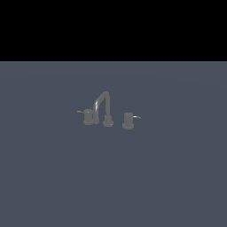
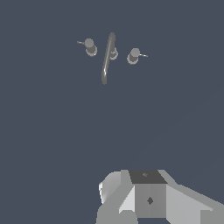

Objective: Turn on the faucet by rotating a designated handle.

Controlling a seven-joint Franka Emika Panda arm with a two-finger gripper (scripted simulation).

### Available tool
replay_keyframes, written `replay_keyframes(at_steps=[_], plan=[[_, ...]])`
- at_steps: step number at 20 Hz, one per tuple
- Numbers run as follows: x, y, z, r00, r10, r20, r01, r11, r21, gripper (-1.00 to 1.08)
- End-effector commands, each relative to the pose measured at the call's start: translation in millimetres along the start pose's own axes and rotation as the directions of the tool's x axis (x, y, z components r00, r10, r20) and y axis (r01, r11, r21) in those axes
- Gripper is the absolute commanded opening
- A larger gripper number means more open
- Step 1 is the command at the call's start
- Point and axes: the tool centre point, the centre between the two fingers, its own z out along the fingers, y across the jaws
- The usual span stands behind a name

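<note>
While the pale grey, blocky gripper housing [image 2: 148,194] is showing only in the wrist view, well apart from the fixture, the step in hand is judged to be the approach, with no contact yet made. The small dull-grey metal faucet with the tall arched spout [image 1: 105,108] is standing at the centre of the exterior view, on the flat slate-blue surface [image 1: 53,177]. The designated handle, a short grey cylindrical knob with a thin dull lever [image 1: 88,117], is sitting at the exterior view's left of the spout base, just beside the spout's mouth. The twin grey knob with the bright glinting lever [image 1: 128,120] is sitting at the exterior view's right and is not the target.

To do the approach well, the gripper should be coming down on the outer side of the dull lever, keeping clear of the spout mouth that is crowding the knob, then pushing the lever around the knob's upright axis instead of pinching it.

Limits of observation:
- The fingertips are lying outside the wrist view, so whether the jaws are spread or pressed together cannot be told.
- The arm is not appearing in the exterior view at all.
- The dull lever is rendering thin and faint, so its exact angle is hard to make out.
- The top band of the exterior view is plain black, showing nothing.
</note>
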Motion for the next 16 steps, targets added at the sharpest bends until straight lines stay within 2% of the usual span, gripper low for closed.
replay_keyframes(at_steps=[1,10,16], plan=[[5.9,-1.5,0.9,1.000,0.017,0.002,-0.017,1.000,0.010,-1.00],[46.3,-12.4,9.4,0.990,0.142,0.021,-0.143,0.987,0.070,-1.00],[88.6,-24.0,23.8,0.959,0.278,0.056,-0.282,0.952,0.116,-1.00]])
